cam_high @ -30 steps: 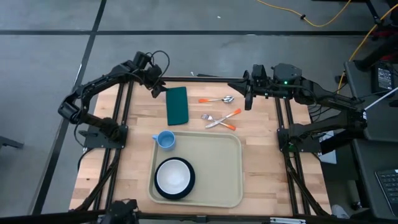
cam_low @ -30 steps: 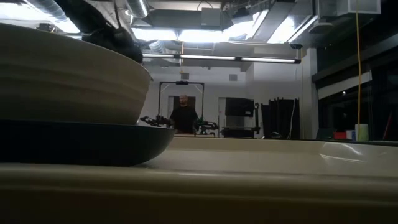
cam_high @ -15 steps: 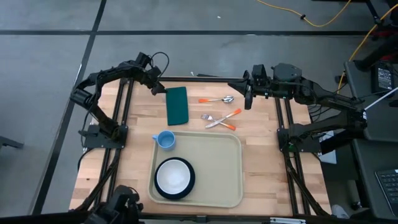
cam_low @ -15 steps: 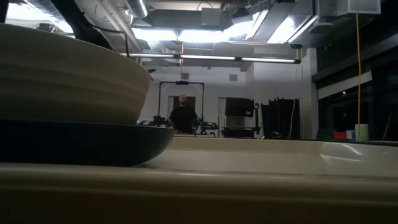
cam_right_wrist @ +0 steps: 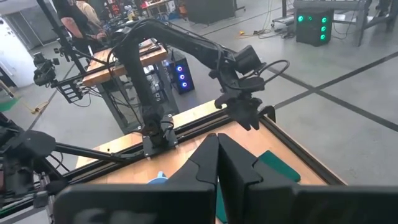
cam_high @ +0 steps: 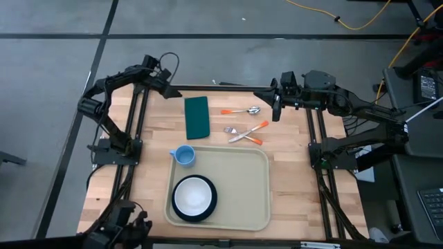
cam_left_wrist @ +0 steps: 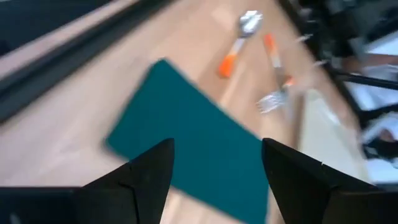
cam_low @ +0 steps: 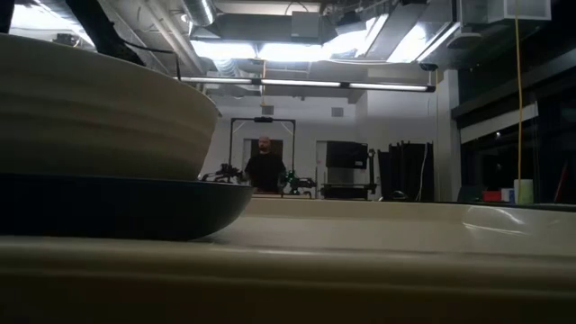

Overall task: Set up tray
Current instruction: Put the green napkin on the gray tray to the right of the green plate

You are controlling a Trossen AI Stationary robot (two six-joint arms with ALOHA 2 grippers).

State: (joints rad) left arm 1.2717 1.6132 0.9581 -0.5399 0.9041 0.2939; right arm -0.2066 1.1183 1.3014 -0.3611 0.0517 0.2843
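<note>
Wooden tabletop carried the tray (cam_high: 243,187), bowl (cam_high: 194,196) and cup (cam_high: 183,155) aboard; napkin (cam_high: 196,116) and cutlery lay outside. I judged the napkin next: my left gripper (cam_high: 166,88) hovered beside it, fingers apart, while the right gripper (cam_high: 277,111) waited with fingers together.

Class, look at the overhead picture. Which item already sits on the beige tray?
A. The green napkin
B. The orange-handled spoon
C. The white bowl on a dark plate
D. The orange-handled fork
C. The white bowl on its dark plate rests inside the tray, at its near-left corner, while the other three lie on the wooden table beyond it.
</note>
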